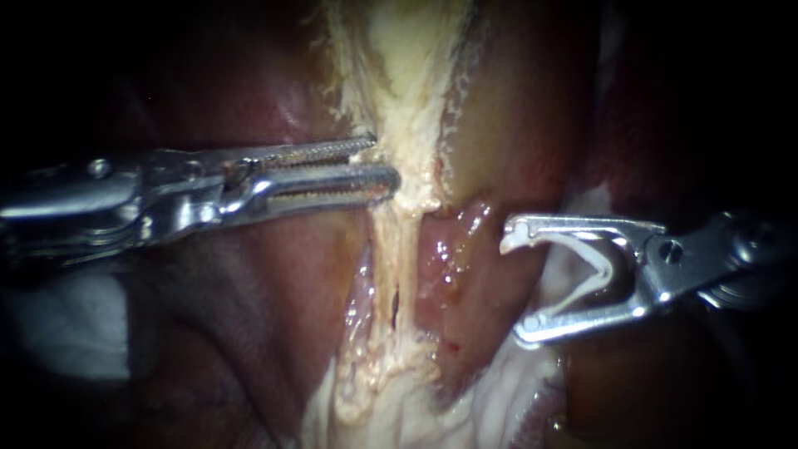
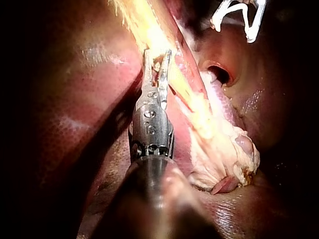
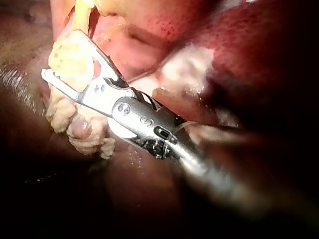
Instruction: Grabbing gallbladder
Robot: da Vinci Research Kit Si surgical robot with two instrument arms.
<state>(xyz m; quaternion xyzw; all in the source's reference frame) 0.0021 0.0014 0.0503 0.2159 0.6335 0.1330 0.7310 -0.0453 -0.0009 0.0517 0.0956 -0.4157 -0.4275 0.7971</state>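
- Pale yellow gallbladder, so judged from its tapering shape, lies just above the pale fibrous band, narrowing into it at the left instrument's tips.
- The left instrument has toothed jaws a narrow gap apart, tips touching the band's edge; no tissue is seen clamped.
- The right instrument's jaws stand wide, seated on both legs of a white clip, near the band but clear of it.
- Dark red liver flanks the band on the left instrument's side.
- Risk: closing here would probably catch only frayed fringe, which may tear or slip. The clip's open tips could snag tissue near the band if that arm drifts.
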